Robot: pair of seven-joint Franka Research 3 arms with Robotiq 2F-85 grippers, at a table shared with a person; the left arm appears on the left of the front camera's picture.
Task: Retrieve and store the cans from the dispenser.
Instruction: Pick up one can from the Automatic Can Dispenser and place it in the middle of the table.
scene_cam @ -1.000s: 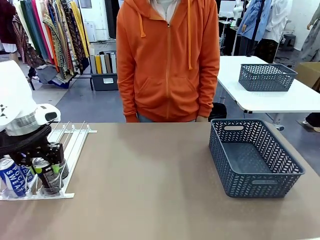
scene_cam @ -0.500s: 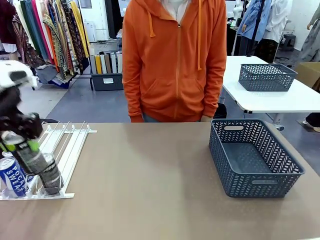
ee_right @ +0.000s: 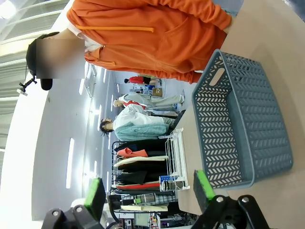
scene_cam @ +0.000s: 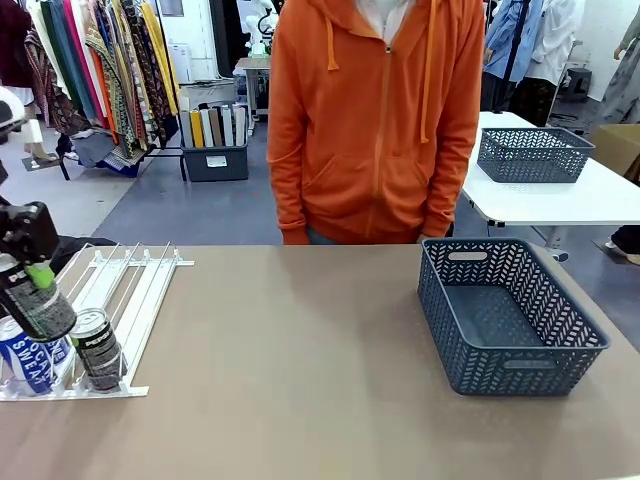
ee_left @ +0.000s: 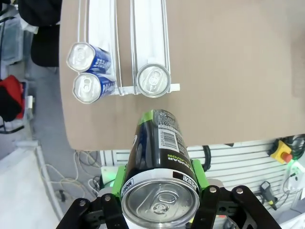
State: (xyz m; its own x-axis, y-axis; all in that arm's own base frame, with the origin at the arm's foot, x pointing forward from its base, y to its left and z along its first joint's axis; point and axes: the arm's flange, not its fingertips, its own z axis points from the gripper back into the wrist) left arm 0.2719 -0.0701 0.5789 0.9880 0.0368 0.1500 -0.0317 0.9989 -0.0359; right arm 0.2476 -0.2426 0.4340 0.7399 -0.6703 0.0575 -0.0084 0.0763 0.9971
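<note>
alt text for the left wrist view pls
The left gripper grips a black can with green trim, silver top toward the camera, held in the air over the brown table's edge. Beyond it, the white dispenser has three cans at its end: two blue-and-white cans close together and a silver-topped can in a neighbouring lane.
</note>
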